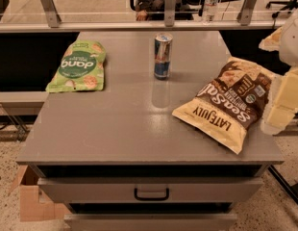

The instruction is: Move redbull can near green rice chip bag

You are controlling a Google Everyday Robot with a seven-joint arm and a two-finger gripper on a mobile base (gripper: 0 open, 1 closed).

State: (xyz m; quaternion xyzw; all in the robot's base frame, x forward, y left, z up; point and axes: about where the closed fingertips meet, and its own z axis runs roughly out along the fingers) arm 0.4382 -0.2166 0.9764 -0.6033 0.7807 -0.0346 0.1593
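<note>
The redbull can [163, 56] stands upright at twelve o'clock on the desk [115, 129], with the green rice chip bag [78, 65] flat at ten. The tool [285, 96] hangs at three, clear of the can; it is fully open. Best approach is over the yellow chip bag [226, 102], gripping the can mid-body.

My arm [293, 38] comes into view at the far right edge, its white upper part high up near the corner. Just below it is my pincer [282, 104], pale cream and blocky, at mid-height on that same edge, angled down and to the left, partly cut off by the frame.
</note>
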